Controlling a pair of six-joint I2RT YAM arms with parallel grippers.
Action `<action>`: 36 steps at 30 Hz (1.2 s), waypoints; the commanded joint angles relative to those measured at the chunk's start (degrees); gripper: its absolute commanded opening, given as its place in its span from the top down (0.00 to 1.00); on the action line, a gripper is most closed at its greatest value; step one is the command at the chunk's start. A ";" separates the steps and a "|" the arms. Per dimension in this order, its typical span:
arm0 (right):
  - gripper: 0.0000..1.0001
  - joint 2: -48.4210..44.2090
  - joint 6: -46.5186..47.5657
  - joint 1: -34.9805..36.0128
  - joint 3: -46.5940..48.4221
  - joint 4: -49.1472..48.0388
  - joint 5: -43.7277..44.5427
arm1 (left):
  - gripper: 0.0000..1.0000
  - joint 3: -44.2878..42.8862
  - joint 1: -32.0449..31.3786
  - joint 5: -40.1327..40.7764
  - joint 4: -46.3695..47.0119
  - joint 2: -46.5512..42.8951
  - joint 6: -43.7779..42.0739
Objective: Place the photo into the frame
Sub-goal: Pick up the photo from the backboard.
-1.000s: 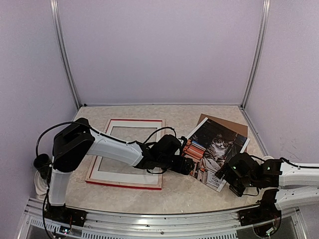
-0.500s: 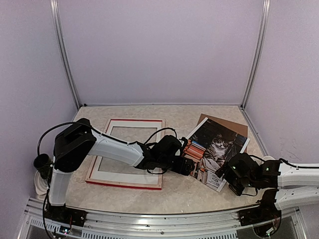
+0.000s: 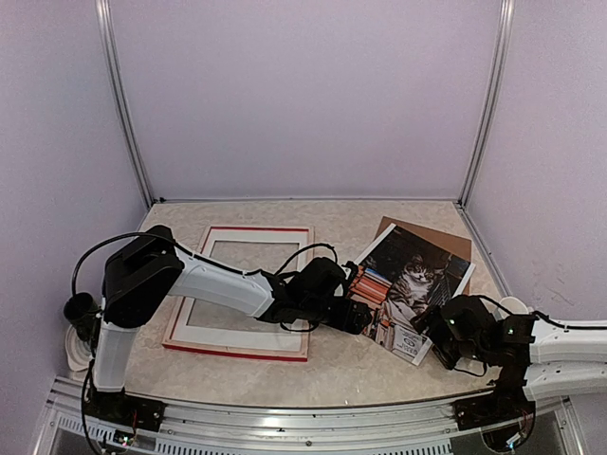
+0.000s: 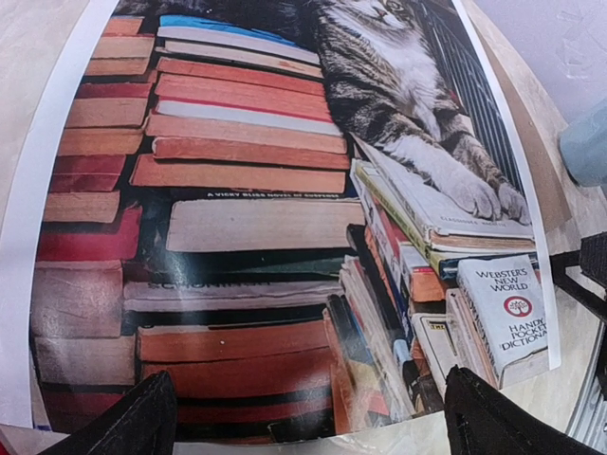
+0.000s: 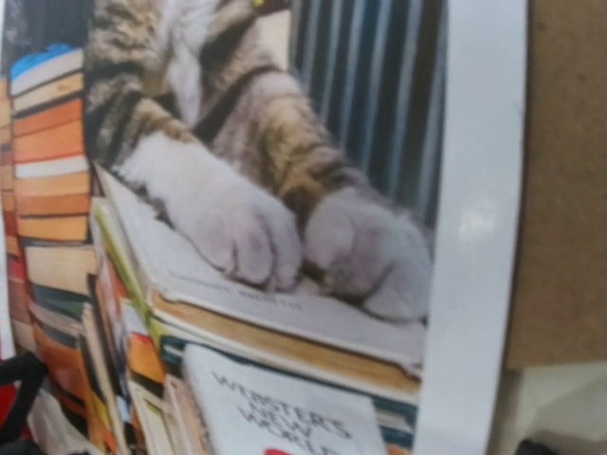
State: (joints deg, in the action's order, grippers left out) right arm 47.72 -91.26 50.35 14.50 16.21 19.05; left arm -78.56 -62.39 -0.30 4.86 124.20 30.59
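Note:
The photo [image 3: 410, 282], a grey tabby on stacked books, lies tilted at the right of the table, partly on a brown backing board [image 3: 444, 241]. The frame [image 3: 237, 352], red-faced, lies flat at the left with a white mat [image 3: 203, 328] in it. My left gripper [image 3: 358, 316] is low at the photo's left edge. In the left wrist view it [image 4: 308, 431] stands open, its fingertips [image 4: 133, 422] wide apart over the photo's [image 4: 247, 218] printed books. My right gripper [image 3: 430, 334] sits open at the photo's near corner. Its wrist view shows the photo [image 5: 247, 237] blurred and very close, with no finger closing on it.
The backing board [image 5: 564, 171] shows past the photo's white border in the right wrist view. Purple walls with metal posts [image 3: 486, 104] close the back and sides. A metal rail [image 3: 303, 417] runs along the near edge between the arm bases.
The right gripper has turned a little and shifted slightly at the photo's near corner. The left arm, the photo and the frame have not visibly moved.

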 commanded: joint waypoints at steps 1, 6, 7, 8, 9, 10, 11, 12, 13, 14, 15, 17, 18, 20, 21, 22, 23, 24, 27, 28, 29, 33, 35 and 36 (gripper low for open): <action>0.03 0.04 -0.15 -0.90 -2.38 -3.03 0.78 | 0.03 0.93 -0.19 -1.89 -0.29 1.65 0.48; 0.04 0.48 -0.08 -1.21 -4.22 -7.20 -0.50 | 0.04 0.93 -0.21 -2.27 -0.16 1.83 0.61; 0.04 0.62 -0.01 -1.29 -4.42 -7.75 -0.62 | 0.04 0.95 -0.22 -2.29 -0.20 1.79 0.61; 0.04 0.69 0.03 -1.30 -4.54 -8.09 -0.86 | 0.04 1.00 -0.20 -2.26 -0.20 1.75 0.54; 0.04 0.78 0.02 -1.30 -4.70 -8.38 -0.98 | 0.04 1.12 -0.20 -2.33 -0.18 1.61 0.53; 0.04 0.72 0.03 -1.30 -4.88 -8.65 -1.17 | 0.04 1.05 -0.20 -2.31 -0.20 1.58 0.52; 0.04 0.58 0.03 -1.29 -5.11 -9.05 -1.30 | 0.04 1.09 -0.23 -2.32 -0.20 1.57 0.45; 0.05 0.34 -0.02 -1.30 -5.50 -9.51 -1.48 | 0.04 1.09 -0.22 -2.24 -0.20 1.50 0.44; 0.06 0.04 -0.02 -1.30 -5.91 -9.98 -1.55 | 0.04 1.15 -0.27 -2.25 -0.25 1.48 0.44; 0.07 -0.40 -0.16 -1.30 -6.52 -10.57 -1.69 | 0.04 1.14 -0.27 -2.32 -0.29 1.48 0.44; 0.08 -0.98 -0.33 -1.30 -7.11 -11.25 -1.82 | 0.04 1.13 -0.25 -2.27 -0.29 1.48 0.44; 0.08 -2.66 -0.85 -1.30 -8.61 -12.77 -2.06 | 0.04 1.27 -0.25 -2.35 -0.29 1.48 0.43; 0.09 -3.67 -1.07 -1.30 -9.32 -13.37 -2.10 | 0.04 1.30 -0.25 -2.43 -0.34 1.42 0.44; 0.10 -6.33 -1.28 -1.30 -10.58 -14.01 -1.76 | 0.04 1.33 -0.20 -2.48 -0.29 1.39 0.35; 0.10 -7.79 -1.22 -1.30 -11.03 -13.97 -1.35 | 0.04 1.31 -0.27 -2.51 -0.29 1.39 0.34; 0.11 -9.47 -1.01 -1.30 -11.33 -13.84 -0.87 | 0.04 1.38 -0.24 -2.47 -0.29 1.39 0.35; 0.11 -11.03 -0.76 -1.30 -11.61 -13.43 -0.48 | 0.04 1.24 -0.22 -2.47 -0.29 1.39 0.29; 0.11 -12.66 -0.42 -1.30 -11.78 -13.00 0.13 | 0.04 1.27 -0.27 -2.56 -0.34 1.36 0.26; 0.14 -16.67 1.01 -1.30 -12.12 -12.35 1.71 | 0.04 1.13 -0.24 -2.50 -0.38 1.31 0.19; 0.16 -17.54 1.57 -1.30 -12.24 -12.56 2.04 | 0.04 1.13 -0.27 -2.52 -0.46 1.31 0.18; 0.17 -18.27 2.10 -1.35 -12.42 -12.92 2.33 | 0.04 1.01 -0.20 -2.45 -0.47 1.37 0.13; 0.23 -17.99 3.01 -1.30 -13.37 -14.85 2.60 | 0.04 0.88 -0.25 -2.60 -0.55 1.39 0.10; 0.24 -16.17 3.13 -1.30 -13.61 -15.87 2.28 | 0.04 0.96 -0.25 -2.56 -0.63 1.32 0.04; 0.25 -14.74 3.30 -1.30 -13.70 -16.01 2.00 | 0.04 0.96 -0.23 -2.56 -0.71 1.31 0.00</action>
State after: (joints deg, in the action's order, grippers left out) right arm 30.20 -89.25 49.45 2.17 1.93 20.29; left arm -78.32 -62.39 -1.30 5.50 124.20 30.61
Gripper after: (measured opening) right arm 0.759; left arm 0.962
